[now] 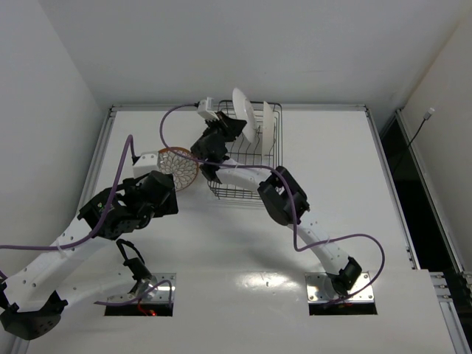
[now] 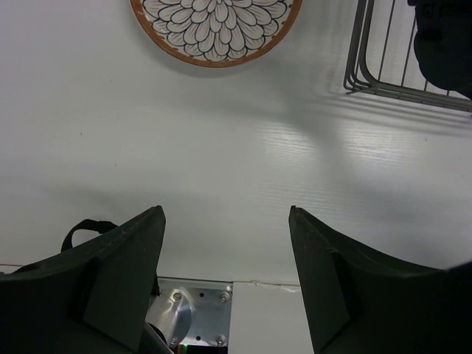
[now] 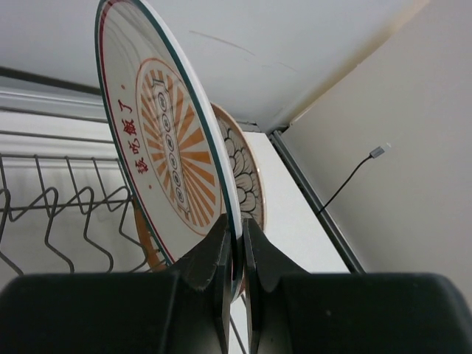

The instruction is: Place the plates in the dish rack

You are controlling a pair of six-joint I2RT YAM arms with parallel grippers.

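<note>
Evidently the right end effector (image 3: 234,251) pinches the sunburst plate (image 3: 166,140) upright by its rim to slot it between tines of the dish rack (image 1: 274,151); the left end effector (image 2: 225,265) gapes wide, empty.

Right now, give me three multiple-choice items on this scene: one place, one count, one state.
1. The flat-lying plate sits: A inside the rack; B on the table left of the dish rack; C by the right arm's base.
2. Plates in view: A two; B three; C five.
3. Right end effector: A open; B shut on the sunburst plate; C shut on a wire.
Key: B, the top view shows it beside the rack; B, one flat, one held, a standing plate behind it; B, the fingers pinch its rim.
</note>
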